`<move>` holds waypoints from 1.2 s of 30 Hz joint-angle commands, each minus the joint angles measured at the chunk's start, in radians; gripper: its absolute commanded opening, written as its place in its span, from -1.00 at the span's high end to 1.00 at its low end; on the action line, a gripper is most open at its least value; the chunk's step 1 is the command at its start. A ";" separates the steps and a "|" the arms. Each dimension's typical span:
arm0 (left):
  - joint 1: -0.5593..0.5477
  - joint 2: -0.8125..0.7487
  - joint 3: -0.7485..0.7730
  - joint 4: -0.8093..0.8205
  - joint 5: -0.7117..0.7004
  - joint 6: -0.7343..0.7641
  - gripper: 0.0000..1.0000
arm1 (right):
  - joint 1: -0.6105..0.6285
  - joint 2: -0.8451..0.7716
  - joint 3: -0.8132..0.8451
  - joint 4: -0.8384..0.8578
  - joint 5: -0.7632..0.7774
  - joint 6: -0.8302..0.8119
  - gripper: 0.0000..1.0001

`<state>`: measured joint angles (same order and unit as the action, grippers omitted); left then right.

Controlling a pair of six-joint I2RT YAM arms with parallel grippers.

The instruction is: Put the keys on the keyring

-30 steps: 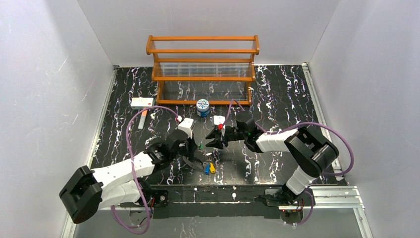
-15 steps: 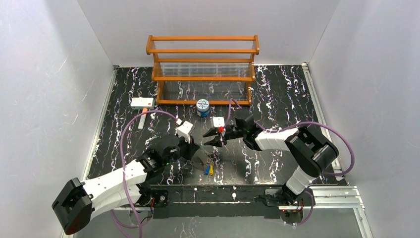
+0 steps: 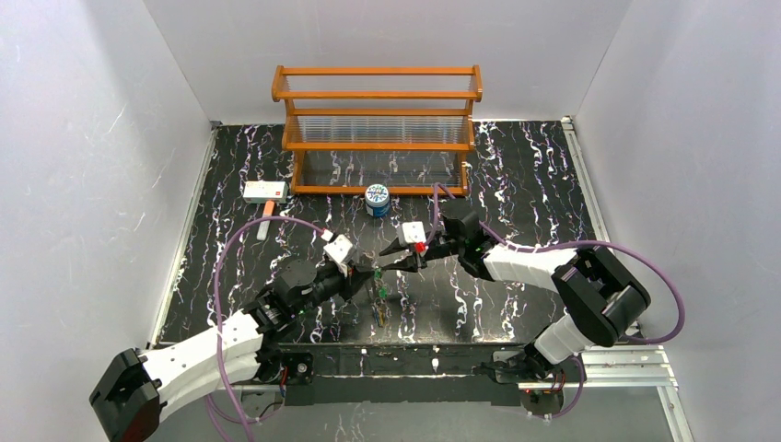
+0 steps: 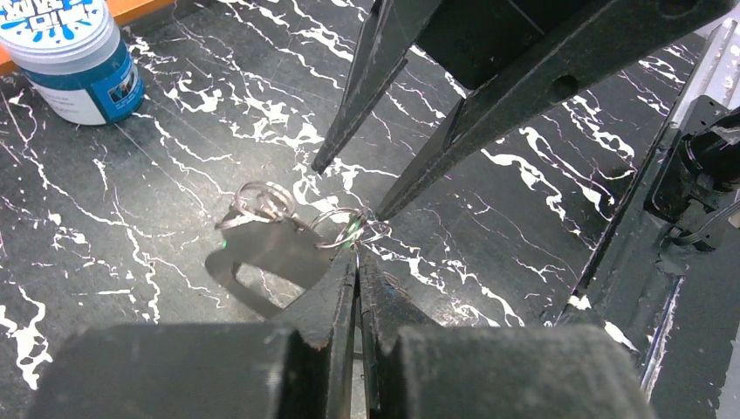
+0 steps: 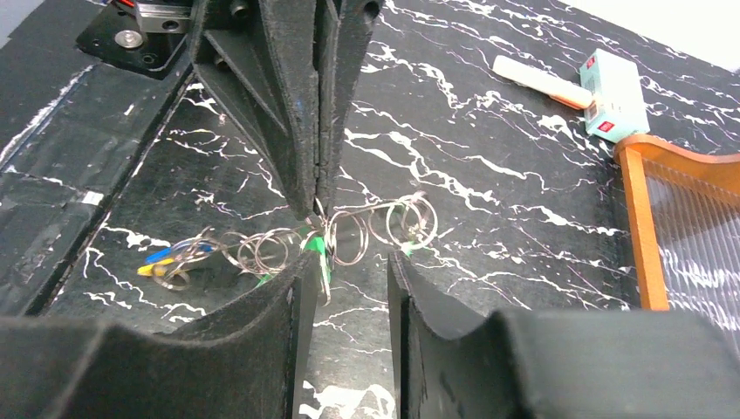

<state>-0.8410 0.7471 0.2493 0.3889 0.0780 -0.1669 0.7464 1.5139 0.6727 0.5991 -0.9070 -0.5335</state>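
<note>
**Left fingers** (image 4: 342, 292): closed. Their tips pinch one wire loop of the keyring (image 4: 347, 229), held above the tabletop (image 3: 516, 175).

**Right fingers** (image 5: 292, 319): parted, with nothing clamped between them. They point at the pinched loop from the opposite side. One tip is at the loop, but whether it touches cannot be told.

**Location of keyring and keys:** between the two arms, near the front middle of the tabletop. The chain sags away from the pinch toward the near edge. Whether its low end rests on the surface cannot be told.

**Surface:** black with white marble-like veining. A metal rail (image 3: 589, 198) runs along the right edge.

**Room:** plain pale walls (image 3: 92, 138) on three sides.

**Other contents:**
- Orange wooden rack (image 3: 378, 129), at the back.
- Round blue-and-white can (image 3: 377, 199), just in front of the rack.
- White box (image 3: 264, 191), back left.
- Cream stick (image 3: 265, 224), just beside the box.

**Writing:** the can lid has blue splash-style lettering that is cut off and cannot be read. The box has a red mark and no legible text.

**Appearance of keyring:** several thin, silvery wire loops linked in a row.

**Appearance of keys:** tiny, with bright plastic heads. The green keys (image 5: 316, 249) hang at the pinch. A blue key (image 5: 166, 254) and a yellow key (image 5: 153, 271) hang together at the far end of the chain.
</note>
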 commanded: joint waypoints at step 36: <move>-0.004 0.003 -0.031 0.101 -0.042 -0.009 1.00 | 0.022 -0.051 -0.095 0.069 0.084 0.123 0.28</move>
<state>-0.8410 0.7452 0.2195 0.4461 0.0628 -0.1646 0.7559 1.4803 0.5831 0.6022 -0.8246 -0.4423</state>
